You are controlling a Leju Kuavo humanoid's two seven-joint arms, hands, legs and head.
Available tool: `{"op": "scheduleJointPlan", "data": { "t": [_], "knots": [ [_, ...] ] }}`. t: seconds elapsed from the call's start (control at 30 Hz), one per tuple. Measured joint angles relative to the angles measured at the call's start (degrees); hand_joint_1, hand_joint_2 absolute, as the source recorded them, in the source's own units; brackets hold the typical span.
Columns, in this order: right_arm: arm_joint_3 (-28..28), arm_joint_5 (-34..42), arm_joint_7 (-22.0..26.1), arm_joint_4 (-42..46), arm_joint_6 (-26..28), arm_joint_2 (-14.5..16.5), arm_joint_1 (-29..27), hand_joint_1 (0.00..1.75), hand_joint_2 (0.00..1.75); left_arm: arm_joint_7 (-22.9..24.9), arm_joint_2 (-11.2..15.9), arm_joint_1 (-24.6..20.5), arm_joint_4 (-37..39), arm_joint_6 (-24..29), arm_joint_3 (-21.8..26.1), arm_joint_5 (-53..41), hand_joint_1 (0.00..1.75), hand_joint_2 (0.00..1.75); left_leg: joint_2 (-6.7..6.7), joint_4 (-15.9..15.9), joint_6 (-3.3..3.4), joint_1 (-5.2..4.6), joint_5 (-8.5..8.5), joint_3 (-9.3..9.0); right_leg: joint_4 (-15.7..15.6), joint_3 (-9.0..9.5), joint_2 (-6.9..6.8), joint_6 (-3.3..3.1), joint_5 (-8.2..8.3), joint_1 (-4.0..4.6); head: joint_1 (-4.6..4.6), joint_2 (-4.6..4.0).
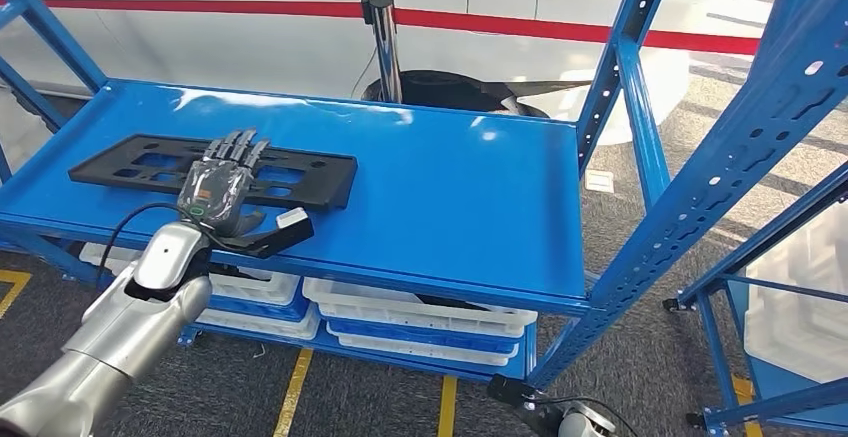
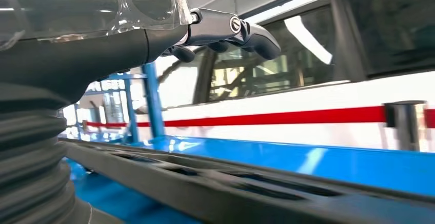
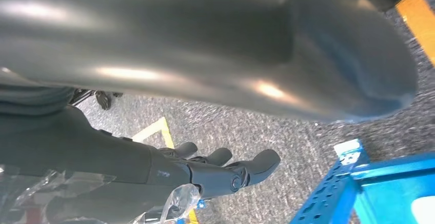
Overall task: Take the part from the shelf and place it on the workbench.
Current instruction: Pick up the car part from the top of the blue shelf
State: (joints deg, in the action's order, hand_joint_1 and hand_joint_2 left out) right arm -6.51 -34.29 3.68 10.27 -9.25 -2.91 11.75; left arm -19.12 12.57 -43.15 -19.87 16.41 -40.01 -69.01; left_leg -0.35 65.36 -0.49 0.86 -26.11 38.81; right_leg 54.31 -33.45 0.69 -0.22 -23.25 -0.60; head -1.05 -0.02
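A flat black part (image 1: 300,179) with several cut-outs lies on the left half of the blue shelf (image 1: 460,197), close to the front edge. My left hand (image 1: 220,192) hovers over the part's middle, fingers stretched toward the back and thumb out to the right near the front edge. In the left wrist view the fingers (image 2: 231,29) hang above the part (image 2: 231,193) with a gap between them, holding nothing. My right hand (image 3: 205,170) hangs over grey carpet, fingers loosely extended and empty.
White bins (image 1: 420,322) sit on the lower level under the shelf. Blue uprights (image 1: 640,87) stand at the shelf's right end, with another blue rack (image 1: 780,257) further right. Behind the shelf are a stanchion post (image 1: 382,37) with a red belt and a white vehicle.
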Motion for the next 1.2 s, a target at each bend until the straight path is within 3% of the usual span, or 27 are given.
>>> {"op": "scheduleJointPlan", "data": {
  "t": [0.07, 0.1, 0.23, 0.3, 0.37, 0.4, 0.43, 0.47, 0.53, 0.6, 0.73, 0.8, 0.87, 0.9, 0.93, 0.97, 1.03, 1.1, 1.2],
  "knots": [
    [0.00, -0.08, 0.00, 0.00, 0.00, 0.22, 0.12, 0.00, 0.00, -0.07, -0.76, -0.30, 0.00, -0.09, -0.27, 0.08, 0.00, 1.75, -0.01, -8.41, 0.50, -0.18, 3.21, -4.02, 0.09, 0.01, 0.18, 0.29, -0.12, 0.18, 0.02, 0.00],
    [0.00, -0.16, 0.01, 0.00, -0.01, 0.27, 0.15, 0.00, 0.00, -0.18, -1.15, -0.39, 0.01, -0.27, -0.34, 0.18, 0.00, 1.75, -0.04, -10.74, 0.76, -0.32, 3.83, -5.14, 0.12, -0.05, 0.24, 0.49, -0.15, 0.29, 0.04, 0.00],
    [-0.01, -0.52, -0.02, 0.00, -0.16, 0.31, 0.23, 0.00, 0.00, -0.60, -2.55, -0.04, 0.15, -1.58, -0.58, 0.82, 0.00, 1.75, -0.11, -11.87, 1.89, -0.29, 4.09, -5.65, 0.78, -0.44, 0.18, 1.54, -0.78, 0.33, 0.13, 0.00],
    [-0.02, -0.64, -0.02, 0.00, -0.20, 0.31, 0.30, 0.00, 0.00, -0.79, -3.11, 0.11, 0.26, -2.28, -0.57, 1.13, 0.87, 1.75, -0.07, -12.07, 2.51, -0.04, 4.27, -5.79, 5.67, -2.52, 0.04, 2.10, -3.73, 0.23, 0.24, 0.00],
    [-0.05, -0.86, -0.01, 0.00, -0.21, 0.33, 0.30, 0.00, 0.00, -0.95, -3.48, 0.52, 0.42, -3.46, -0.58, 1.35, 1.75, 1.75, -0.06, -12.06, 2.79, -0.05, 4.25, -5.80, 14.19, -6.38, -0.04, 2.47, -7.50, 0.09, 0.35, 0.00],
    [-0.07, -0.96, -0.01, 0.00, -0.26, 0.33, 0.30, 0.00, 0.00, -1.03, -3.59, 0.85, 0.52, -4.19, -0.59, 1.48, 1.75, 1.75, -0.07, -12.05, 2.80, -0.05, 4.24, -5.81, 17.29, -7.90, -0.07, 2.59, -8.38, 0.01, 0.36, 0.00],
    [-0.07, -1.02, -0.01, 0.00, -0.31, 0.31, 0.30, 0.00, 0.00, -1.06, -3.63, 1.15, 0.64, -4.87, -0.59, 1.68, 1.75, 1.75, -0.10, -12.04, 2.79, -0.03, 4.22, -5.84, 18.27, -8.44, -0.11, 2.65, -8.15, -0.05, 0.36, 0.00],
    [-0.07, -1.03, 0.00, 0.00, -0.36, 0.25, 0.32, 0.00, 0.00, -1.08, -3.65, 1.38, 0.78, -5.47, -0.58, 1.91, 1.75, 1.75, -0.15, -12.01, 2.75, 0.01, 4.19, -5.89, 16.58, -7.71, -0.15, 2.66, -6.77, -0.10, 0.36, 0.00],
    [-0.07, -1.03, 0.06, 0.00, -0.40, 0.06, 0.39, 0.00, 0.00, -1.09, -3.65, 1.56, 1.02, -6.29, -0.52, 2.34, 1.75, 1.75, -0.30, -11.91, 2.49, 0.09, 4.03, -6.05, 8.19, -3.70, -0.23, 2.58, -2.68, -0.21, 0.36, 0.00],
    [-0.07, -1.02, 0.17, 0.00, -0.45, -0.06, 0.50, 0.00, 0.00, -1.08, -3.59, 1.51, 1.22, -6.63, -0.38, 2.50, 1.75, 1.75, -0.40, -11.74, 1.98, -0.08, 3.84, -6.02, 1.71, -0.57, -0.21, 2.29, -0.56, -0.13, 0.36, 0.00],
    [-0.08, -1.01, 0.23, 0.00, -0.55, -0.07, 0.60, 0.00, 0.00, -1.07, -3.36, 1.41, 1.44, -6.75, -0.11, 2.50, 1.75, 1.75, -0.44, -11.25, 0.88, -0.04, 3.34, -5.70, 0.49, -0.01, -0.32, 1.12, -0.42, 0.01, 0.28, 0.00],
    [-0.08, -1.01, 0.26, 0.00, -0.54, -0.10, 0.73, 0.00, 0.00, -1.07, -3.26, 1.22, 1.50, -6.81, -0.08, 2.48, 1.75, 1.75, -0.31, -6.72, 0.38, 0.07, 0.67, -3.69, 0.31, 0.11, -0.45, 0.45, -0.25, -0.20, 0.20, 0.00],
    [-0.05, -1.00, 0.27, 0.00, -0.51, -0.21, 0.82, 0.00, 0.00, -1.08, -3.22, 1.17, 1.54, -6.86, -0.08, 2.44, 1.75, 1.75, -0.22, 1.90, 0.03, 0.08, -3.12, 0.17, 0.31, 0.12, -0.46, 0.14, -0.25, -0.16, 0.11, 0.00],
    [-0.05, -0.98, 0.27, 0.00, -0.51, -0.26, 0.82, 0.00, 0.00, -1.09, -3.18, 1.18, 1.56, -6.86, -0.08, 2.42, 1.75, 1.75, -0.21, 5.35, -0.06, 0.09, -4.20, 1.78, 0.32, 0.14, -0.45, 0.12, -0.26, -0.13, 0.10, 0.00],
    [-0.04, -0.93, 0.28, 0.00, -0.50, -0.30, 0.81, 0.00, 0.00, -1.10, -3.15, 1.18, 1.57, -6.86, -0.08, 2.39, 1.75, 1.75, -0.20, 6.70, -0.05, 0.09, -4.21, 2.44, 0.32, 0.19, -0.42, 0.11, -0.26, -0.12, 0.09, 0.00],
    [-0.04, -0.86, 0.31, 0.00, -0.49, -0.32, 0.80, 0.00, 0.00, -1.13, -3.12, 1.12, 1.57, -6.86, -0.08, 2.37, 1.75, 1.75, -0.19, 5.46, 0.04, 0.09, -3.13, 1.87, 0.32, 0.27, -0.37, 0.12, -0.27, -0.11, 0.09, 0.00],
    [-0.04, -0.70, 0.42, 0.00, -0.42, -0.33, 0.86, 0.00, 0.00, -1.28, -3.10, 0.86, 1.57, -6.86, -0.10, 2.35, 1.75, 1.75, -0.14, -2.61, 0.52, 0.05, 0.70, -2.10, 0.32, 0.47, -0.23, 0.20, -0.31, -0.09, 0.09, 0.00],
    [-0.04, -0.62, 0.54, 0.00, -0.36, -0.34, 0.97, 0.00, 0.00, -1.45, -3.08, 0.57, 1.57, -6.86, -0.14, 2.34, 1.75, 1.75, -0.06, -9.82, 1.04, -0.25, 3.00, -5.62, 0.42, 0.46, -0.07, 0.55, -0.40, 0.16, 0.11, 0.00],
    [-0.04, -0.55, 0.68, 0.00, -0.31, -0.49, 1.01, 0.00, 0.00, -1.63, -3.03, 0.49, 1.57, -6.63, -0.14, 2.19, 1.75, 1.75, -0.05, -11.70, 1.66, -0.48, 3.44, -6.47, 0.23, 0.36, 0.01, 1.42, -0.30, 0.27, 0.14, 0.00]
  ]
}}
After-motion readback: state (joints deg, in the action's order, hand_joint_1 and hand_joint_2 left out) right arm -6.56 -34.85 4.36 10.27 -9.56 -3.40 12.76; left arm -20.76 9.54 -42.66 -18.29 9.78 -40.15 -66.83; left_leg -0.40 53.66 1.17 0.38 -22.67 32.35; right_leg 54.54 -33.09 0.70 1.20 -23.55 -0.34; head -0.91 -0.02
